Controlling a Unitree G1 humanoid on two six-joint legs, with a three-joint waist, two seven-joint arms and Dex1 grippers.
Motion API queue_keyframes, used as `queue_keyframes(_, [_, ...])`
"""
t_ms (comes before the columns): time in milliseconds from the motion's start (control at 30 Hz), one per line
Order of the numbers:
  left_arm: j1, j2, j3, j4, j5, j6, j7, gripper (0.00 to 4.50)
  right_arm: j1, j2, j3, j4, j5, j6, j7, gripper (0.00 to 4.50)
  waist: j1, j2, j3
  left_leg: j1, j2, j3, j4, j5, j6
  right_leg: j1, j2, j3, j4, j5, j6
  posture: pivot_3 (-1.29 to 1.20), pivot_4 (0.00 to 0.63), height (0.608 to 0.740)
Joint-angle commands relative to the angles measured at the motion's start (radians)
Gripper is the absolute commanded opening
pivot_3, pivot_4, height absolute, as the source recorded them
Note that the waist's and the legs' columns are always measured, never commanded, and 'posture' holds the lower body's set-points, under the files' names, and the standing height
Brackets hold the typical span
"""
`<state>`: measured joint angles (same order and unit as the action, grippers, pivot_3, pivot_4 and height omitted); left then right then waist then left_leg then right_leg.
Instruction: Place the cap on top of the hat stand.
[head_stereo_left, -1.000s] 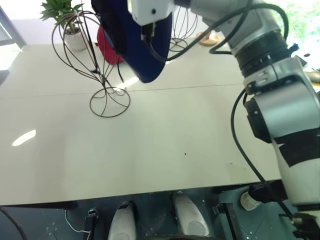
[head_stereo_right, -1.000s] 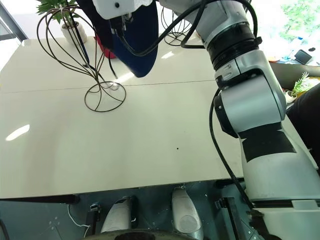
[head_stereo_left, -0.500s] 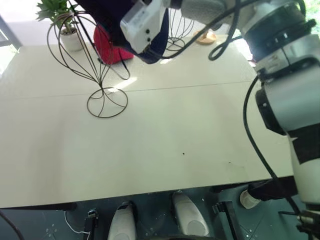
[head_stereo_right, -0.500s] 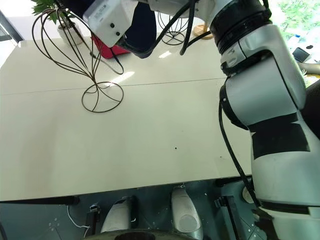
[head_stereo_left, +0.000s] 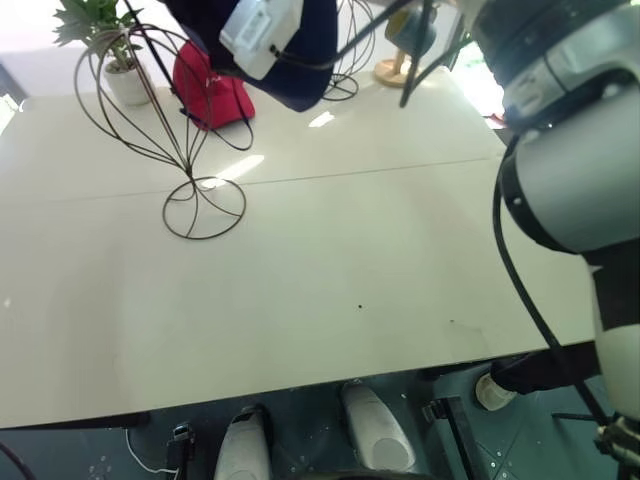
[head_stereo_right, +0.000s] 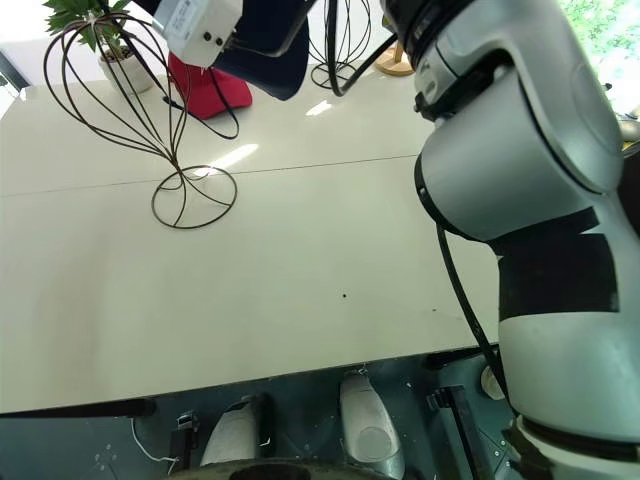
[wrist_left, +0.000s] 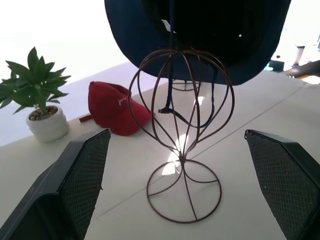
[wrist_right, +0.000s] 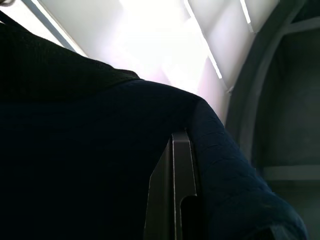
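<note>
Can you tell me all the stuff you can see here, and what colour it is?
cap: one, navy blue, held in the air just above the hat stand's head
hat stand: one, dark wire, on the table
red cap: one, red, lying on the table behind the hat stand
plant: one, green in a white pot, at the table's far edge
second wire stand: one, dark, far side of the table
table: one, cream
left gripper: black jaws open, holding nothing
right gripper: jaws shut on the cap

Place: I read a bright indoor test room.
Evidence: I see a wide pale table (head_stereo_left: 300, 260), potted plant (wrist_left: 42, 107), wire display stands (head_stereo_left: 345, 50).
</note>
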<state>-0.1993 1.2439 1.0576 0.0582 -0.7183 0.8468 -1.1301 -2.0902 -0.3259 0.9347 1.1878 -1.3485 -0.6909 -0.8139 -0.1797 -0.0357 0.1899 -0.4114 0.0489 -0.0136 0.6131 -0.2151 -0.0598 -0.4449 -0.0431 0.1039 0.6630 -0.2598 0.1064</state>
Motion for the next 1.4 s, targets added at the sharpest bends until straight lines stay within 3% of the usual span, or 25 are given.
queue_keyframes(33, [0.015, 0.003, 0.08, -0.018, -0.001, 0.011, 0.005, 4.5, -0.046, 0.007, 0.053, -0.066, -0.057, -0.002, -0.155, 0.06, -0.001, 0.0, 0.0, 0.0, 0.0, 0.0, 0.0, 0.0, 0.0, 0.0, 0.0, 0.0, 0.0, 0.0, 0.0, 0.0, 0.15, 0.74])
queue_keyframes(167, [0.045, -0.009, 0.111, -0.029, -0.001, 0.025, 0.017, 4.5, 0.024, 0.028, 0.128, -0.14, -0.097, -0.052, -0.198, 0.06, -0.001, -0.001, -0.001, 0.0, 0.0, 0.0, 0.0, 0.0, 0.0, 0.0, 0.0, 0.0, 0.0, 0.0, 0.0, 0.0, 0.15, 0.74])
queue_keyframes(400, [0.045, -0.023, 0.104, -0.069, -0.02, 0.046, 0.053, 4.5, 0.127, 0.103, 0.158, -0.037, -0.072, -0.056, -0.093, 0.06, 0.001, -0.005, -0.003, 0.001, 0.0, -0.001, 0.001, 0.0, 0.0, 0.002, 0.0, 0.0, 0.003, 0.002, 0.003, 0.0, 0.15, 0.74])
queue_keyframes(700, [0.011, -0.027, 0.064, -0.129, -0.064, 0.087, 0.129, 4.5, 0.154, 0.048, 0.13, -0.003, -0.016, -0.081, 0.004, 0.06, 0.0, -0.005, -0.003, 0.001, 0.0, -0.005, 0.001, 0.0, 0.0, 0.002, 0.001, -0.003, 0.003, 0.002, 0.003, 0.0, 0.15, 0.74])
queue_keyframes(1000, [-0.071, -0.003, -0.031, -0.076, -0.073, 0.05, 0.145, 4.5, 0.069, 0.068, 0.19, -0.036, -0.111, 0.026, -0.074, 0.06, -0.002, -0.004, -0.002, 0.001, 0.0, -0.006, 0.0, 0.0, 0.0, 0.001, 0.002, -0.003, 0.003, 0.001, 0.003, 0.0, 0.15, 0.74])
queue_keyframes(1200, [-0.054, 0.0, -0.018, -0.02, -0.046, 0.012, 0.098, 4.5, 0.11, 0.038, 0.263, -0.168, -0.188, 0.032, -0.137, 0.06, 0.0, -0.005, -0.003, 0.001, 0.0, -0.007, 0.0, 0.0, 0.0, 0.002, 0.002, -0.003, 0.003, 0.001, 0.002, 0.0, 0.15, 0.74])
queue_keyframes(1300, [-0.032, 0.005, 0.001, 0.017, -0.029, -0.01, 0.066, 4.5, 0.144, -0.003, 0.25, -0.243, -0.164, -0.018, -0.083, 0.06, 0.001, -0.005, -0.003, 0.0, 0.0, -0.007, 0.0, 0.0, 0.0, 0.001, 0.002, -0.004, 0.003, 0.001, 0.002, 0.0, 0.15, 0.74])
queue_keyframes(1400, [-0.009, 0.005, 0.018, 0.062, -0.007, -0.04, 0.036, 4.5, 0.204, -0.025, 0.183, -0.249, -0.048, -0.12, 0.065, 0.06, 0.0, -0.005, -0.003, 0.0, 0.0, -0.007, 0.0, 0.0, 0.0, 0.002, 0.002, -0.004, 0.003, 0.001, 0.002, 0.0, 0.15, 0.74])
